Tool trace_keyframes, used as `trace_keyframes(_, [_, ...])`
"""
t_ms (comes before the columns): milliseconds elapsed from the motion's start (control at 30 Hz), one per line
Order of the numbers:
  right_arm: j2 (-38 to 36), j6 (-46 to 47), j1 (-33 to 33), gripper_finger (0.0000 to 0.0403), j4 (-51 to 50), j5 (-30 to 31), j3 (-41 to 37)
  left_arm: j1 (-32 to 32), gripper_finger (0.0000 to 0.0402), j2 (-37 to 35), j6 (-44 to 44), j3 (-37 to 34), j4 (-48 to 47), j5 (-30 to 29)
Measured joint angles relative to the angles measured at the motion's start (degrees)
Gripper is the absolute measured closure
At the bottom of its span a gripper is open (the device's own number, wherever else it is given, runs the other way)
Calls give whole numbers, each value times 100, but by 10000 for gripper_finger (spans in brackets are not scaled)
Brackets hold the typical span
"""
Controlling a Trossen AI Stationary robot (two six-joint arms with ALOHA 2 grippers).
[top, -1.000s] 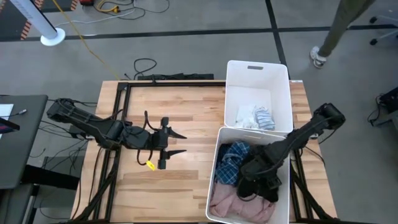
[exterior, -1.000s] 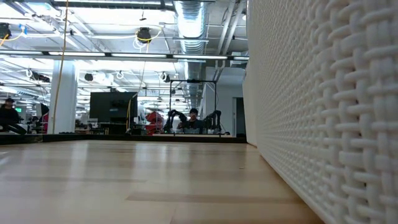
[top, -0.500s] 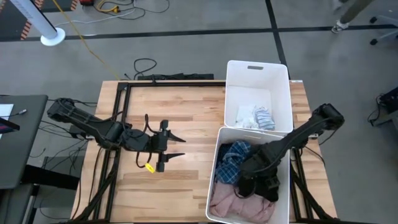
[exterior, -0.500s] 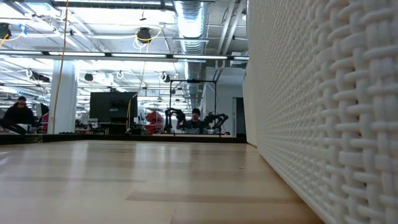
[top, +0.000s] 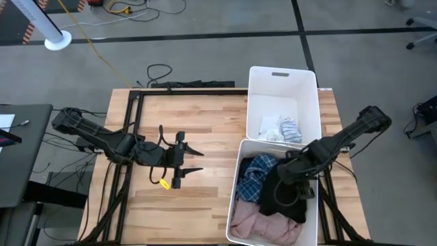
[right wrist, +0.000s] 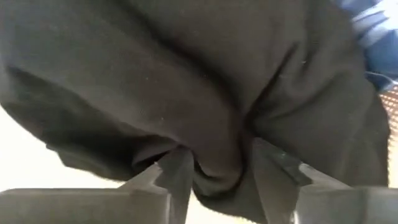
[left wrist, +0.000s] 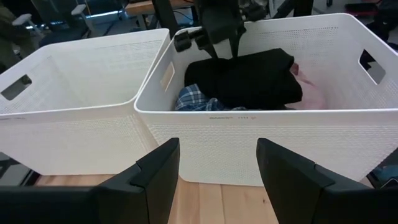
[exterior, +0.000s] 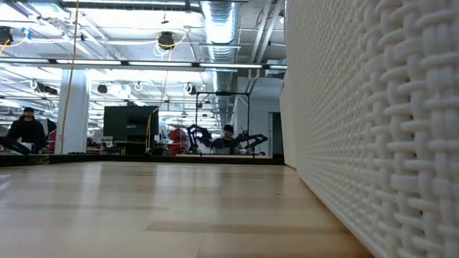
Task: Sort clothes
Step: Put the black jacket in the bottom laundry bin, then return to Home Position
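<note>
My right gripper [top: 292, 178] is over the near white bin [top: 237, 195], opening at the black garment [top: 278, 198]. The garment lies on the other clothes in that bin: a blue plaid shirt [top: 254, 179] and a pink piece [top: 263, 222]. Small white and striped socks [top: 280, 128] lie in the far white bin [top: 283, 74]. My left gripper [top: 198, 159] is open and empty over the table's middle, pointing at the bins. My right gripper is opening, with a bunched fold of the black garment [right wrist: 217, 155] between its two fingers [right wrist: 177, 177]. It comes from above, pointing down into the near bin [left wrist: 217, 46]. The fabric is creased by the fingers, and the garment [left wrist: 249, 78] lies on the pile.
The two bins stand side by side at the table's right; a bin's wall [exterior: 373, 129] fills the right of the low view. Bare wooden table [top: 205, 123] lies to the left of the bins. A small yellow tag [top: 164, 182] lies by my left gripper. People show in the room beyond.
My right gripper has risen a little over the near bin and gone toward the table's far edge, now opening at the black garment. The garment stays on the pile.
</note>
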Motion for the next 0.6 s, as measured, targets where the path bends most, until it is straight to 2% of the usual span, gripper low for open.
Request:
trace_keyframes(200, [-454, 244, -1, 198, 115, 20, 0, 0, 193, 0, 17, 0, 0, 0])
trace_keyframes(600, [-1209, 270, 1, 202, 1157, 24, 2, 0, 193, 0, 19, 0, -11, 0])
